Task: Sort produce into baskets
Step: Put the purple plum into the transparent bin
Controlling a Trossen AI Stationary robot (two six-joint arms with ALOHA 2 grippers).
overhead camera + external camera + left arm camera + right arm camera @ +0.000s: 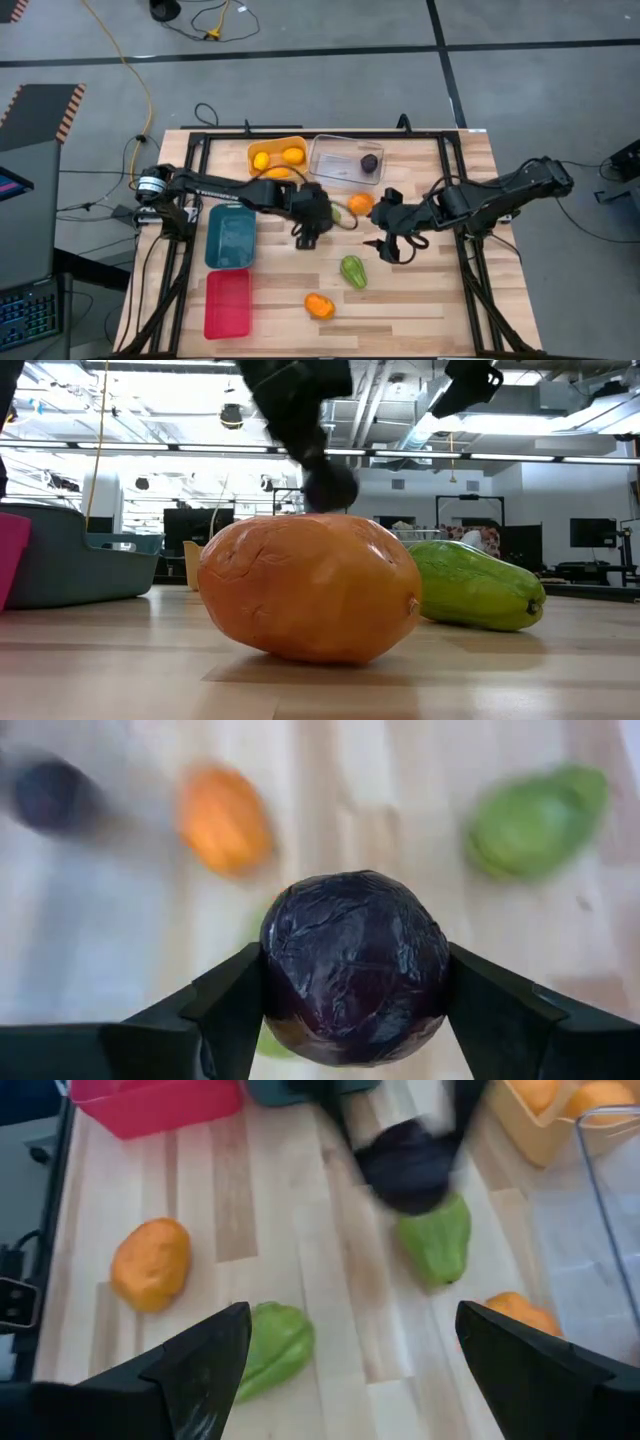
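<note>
My left gripper is shut on a dark purple round piece above the table's middle, right of the teal basket. My right gripper is open and empty, just right of it, above the table. A green piece and an orange piece lie on the table nearer the front. Another orange piece and a green piece lie by my left gripper. The orange basket holds yellow pieces. The clear basket holds a dark purple piece. The red basket stands at the front left. My left gripper pinches the purple piece between its two fingers, one on each opposite side, about its widest part. The fingers come from above, pointing down. The piece is lifted clear of the table, as the low view shows.
The four baskets stand along the table's left and far side. Bare wood lies at the front right. In the low view the orange piece and green piece fill the foreground, with the teal basket behind on the left.
</note>
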